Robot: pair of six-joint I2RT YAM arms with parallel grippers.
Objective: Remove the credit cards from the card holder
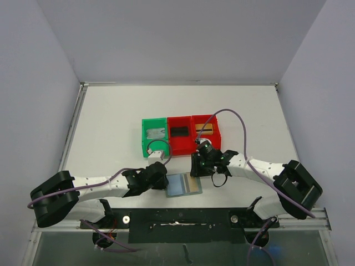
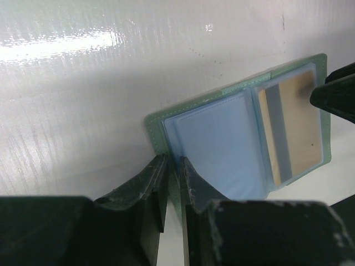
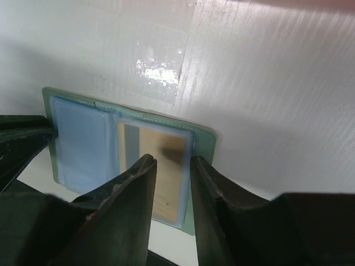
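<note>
Card holder (image 1: 184,184) open flat near the front edge of the white table (image 1: 111,127).
Top view: it lies between left gripper (image 1: 165,178) and right gripper (image 1: 195,172). Left wrist: left gripper pinches the holder's edge. Right wrist: right gripper a little spread, tips over the gold credit card (image 3: 151,139) in its pocket.

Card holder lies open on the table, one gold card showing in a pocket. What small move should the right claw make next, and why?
Probably ease the right claw down and close it on the gold card. Its jaws stand apart directly over that card, which sits inside a pocket of the card holder. The left claw appears to pinch the opposite edge, which should steady the sleeve for a pull.
</note>
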